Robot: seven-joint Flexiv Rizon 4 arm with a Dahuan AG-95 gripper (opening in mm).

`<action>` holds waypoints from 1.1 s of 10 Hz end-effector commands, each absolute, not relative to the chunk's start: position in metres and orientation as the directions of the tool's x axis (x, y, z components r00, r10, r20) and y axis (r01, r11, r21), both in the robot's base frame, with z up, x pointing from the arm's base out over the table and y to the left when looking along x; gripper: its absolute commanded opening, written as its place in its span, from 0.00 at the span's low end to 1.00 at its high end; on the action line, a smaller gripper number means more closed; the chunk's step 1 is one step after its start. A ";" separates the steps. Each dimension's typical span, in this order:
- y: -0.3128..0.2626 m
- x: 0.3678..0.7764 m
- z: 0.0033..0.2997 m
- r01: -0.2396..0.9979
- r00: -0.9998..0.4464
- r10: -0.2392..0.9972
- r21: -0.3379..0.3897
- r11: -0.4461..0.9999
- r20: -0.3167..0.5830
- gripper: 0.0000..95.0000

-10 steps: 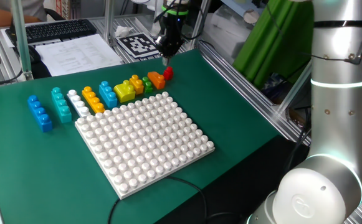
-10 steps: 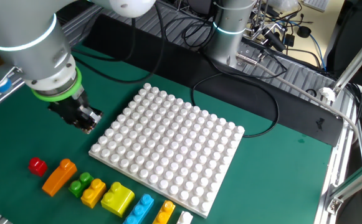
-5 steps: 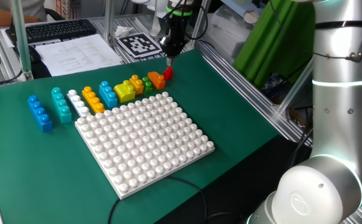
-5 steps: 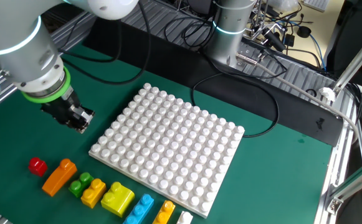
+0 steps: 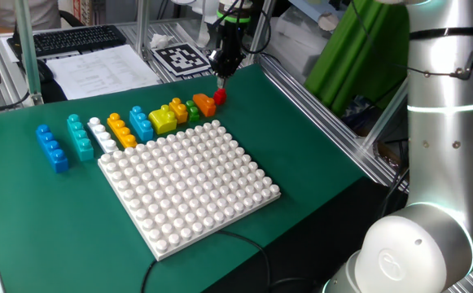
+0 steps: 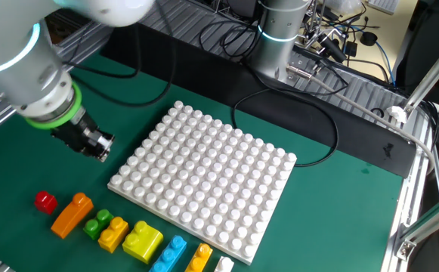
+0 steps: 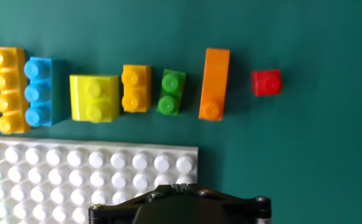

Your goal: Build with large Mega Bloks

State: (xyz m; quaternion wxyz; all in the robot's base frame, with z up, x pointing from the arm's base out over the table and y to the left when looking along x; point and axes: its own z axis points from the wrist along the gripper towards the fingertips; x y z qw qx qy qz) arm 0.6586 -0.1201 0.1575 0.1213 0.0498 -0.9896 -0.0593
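Note:
The large Mega Bloks lie in a row on the green mat beside the white baseplate [image 5: 189, 183]. From one end they are a red one-stud brick [image 5: 220, 95], a long orange one [image 5: 205, 103], green [image 5: 193, 111], small yellow-orange [image 5: 179, 111], big yellow [image 5: 163, 120], blue [image 5: 141, 124], long orange [image 5: 122, 130], white [image 5: 102, 134], teal [image 5: 79, 136] and blue [image 5: 52, 147]. My gripper [image 5: 221, 78] hangs shut and empty above the mat near the red brick [image 6: 45, 201]. In the hand view its closed fingertips [image 7: 182, 185] sit over the baseplate's corner [image 7: 75, 180], with the red brick [image 7: 266, 83] ahead on the right.
A black cable [image 6: 279, 94] runs along the mat past the baseplate's far side. Papers [image 5: 98, 69], a keyboard and a printed marker tag [image 5: 179, 57] lie beyond the mat's back edge. An aluminium frame rail [image 5: 317, 106] borders the right side.
The gripper has shifted a little away from the baseplate, toward the red end of the row, and stayed shut. No brick has moved.

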 end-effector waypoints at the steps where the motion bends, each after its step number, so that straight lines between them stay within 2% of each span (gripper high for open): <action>1: -0.116 0.661 0.153 -0.075 -0.966 -0.104 0.128 0.989 0.238 0.00; 6: -0.111 0.674 0.159 -0.101 -0.960 -0.133 0.136 0.986 0.246 0.00; 11: -0.102 0.684 0.149 -0.120 -0.959 -0.149 0.133 0.984 0.240 0.00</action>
